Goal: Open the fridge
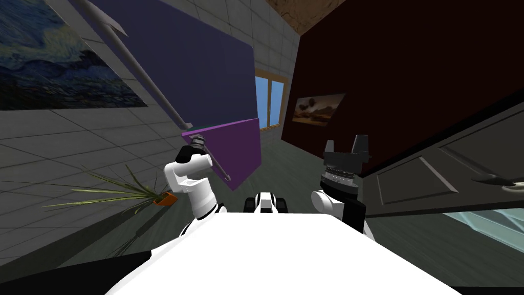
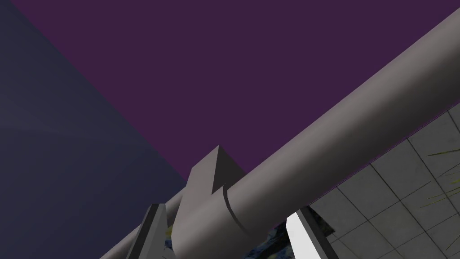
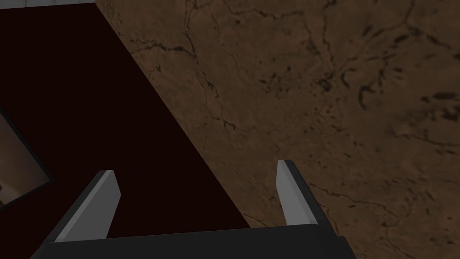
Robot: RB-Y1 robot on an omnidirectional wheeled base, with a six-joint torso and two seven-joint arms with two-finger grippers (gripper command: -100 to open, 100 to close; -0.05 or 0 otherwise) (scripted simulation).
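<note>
Status: left gripper [image 1: 197, 141] is open around the handle [image 2: 337, 117] of the fridge's purple door [image 1: 238, 148], centre-left in the head view, under the blue door [image 1: 194, 61]. The grasp is not looking done yet. The purple door is seeming to sit slightly proud of the blue one (judgement; angle unclear), so most of the swing is remaining. Right gripper [image 1: 346, 146] is idling, fingers spread, right of centre. Plant [image 1: 128, 189] is standing lower left, near the working arm. Floor [image 1: 286, 159] is showing between door and dark wall [image 1: 409, 77].
</note>
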